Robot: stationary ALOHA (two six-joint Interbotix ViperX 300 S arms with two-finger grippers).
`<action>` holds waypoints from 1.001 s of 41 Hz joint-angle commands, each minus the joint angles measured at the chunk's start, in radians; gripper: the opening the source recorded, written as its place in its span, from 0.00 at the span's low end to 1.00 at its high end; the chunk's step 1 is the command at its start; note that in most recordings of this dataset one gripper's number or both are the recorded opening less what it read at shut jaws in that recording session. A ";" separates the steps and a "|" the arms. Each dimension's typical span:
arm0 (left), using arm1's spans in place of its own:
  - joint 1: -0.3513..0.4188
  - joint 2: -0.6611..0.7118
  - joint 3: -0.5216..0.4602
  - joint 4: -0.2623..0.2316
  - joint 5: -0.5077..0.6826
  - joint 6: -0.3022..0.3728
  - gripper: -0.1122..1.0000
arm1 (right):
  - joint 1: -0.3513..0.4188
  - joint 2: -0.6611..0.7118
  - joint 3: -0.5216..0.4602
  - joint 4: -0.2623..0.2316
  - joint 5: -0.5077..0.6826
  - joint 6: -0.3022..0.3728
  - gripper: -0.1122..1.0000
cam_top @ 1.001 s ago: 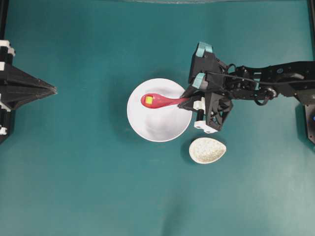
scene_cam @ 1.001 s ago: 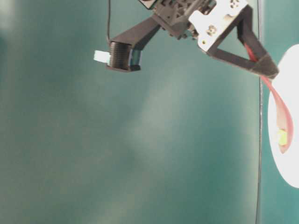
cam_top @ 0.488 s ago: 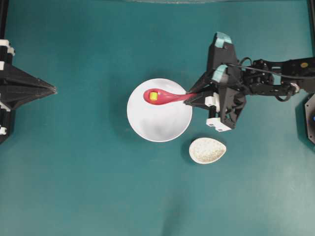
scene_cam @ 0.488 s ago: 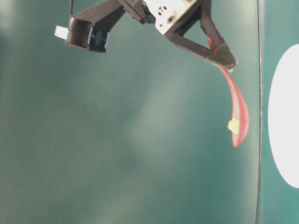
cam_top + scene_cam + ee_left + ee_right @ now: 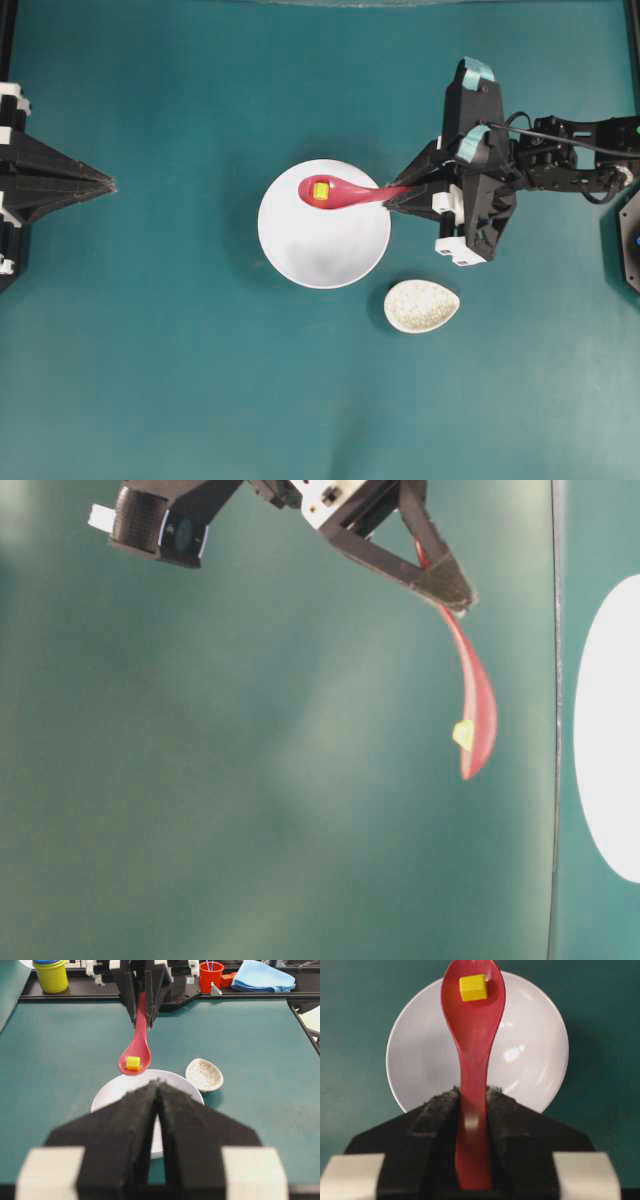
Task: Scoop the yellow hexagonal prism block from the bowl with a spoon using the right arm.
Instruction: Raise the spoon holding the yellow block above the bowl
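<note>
My right gripper (image 5: 398,195) (image 5: 472,1091) is shut on the handle of the pink-red spoon (image 5: 345,193) (image 5: 472,1050) (image 5: 136,1050) (image 5: 472,705). The yellow hexagonal prism block (image 5: 321,189) (image 5: 472,987) (image 5: 133,1063) (image 5: 463,734) lies in the spoon's scoop. The spoon hangs in the air over the far rim of the white bowl (image 5: 325,245) (image 5: 530,1045) (image 5: 112,1095) (image 5: 605,730), lifted well above it. The bowl holds nothing that I can see. My left gripper (image 5: 108,182) (image 5: 158,1085) rests at the table's left edge, jaws shut on nothing.
A speckled grey egg-shaped spoon rest (image 5: 421,306) (image 5: 204,1074) sits just right of the bowl, toward the front. Behind the right arm's base stand a yellow cup (image 5: 51,975), a red cup (image 5: 211,975) and a blue cloth (image 5: 265,975).
The right gripper has risen and drawn back to the right, lifting the spoon with the yellow block out of the bowl. The left arm has not moved.
</note>
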 commanded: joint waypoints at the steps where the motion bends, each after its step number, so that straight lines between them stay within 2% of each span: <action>1: 0.000 0.006 -0.029 0.003 -0.003 -0.002 0.14 | 0.003 -0.025 -0.009 0.000 -0.005 -0.002 0.29; 41: 0.000 -0.020 -0.034 0.003 0.009 -0.018 0.14 | 0.003 -0.026 -0.017 -0.002 -0.008 -0.002 0.29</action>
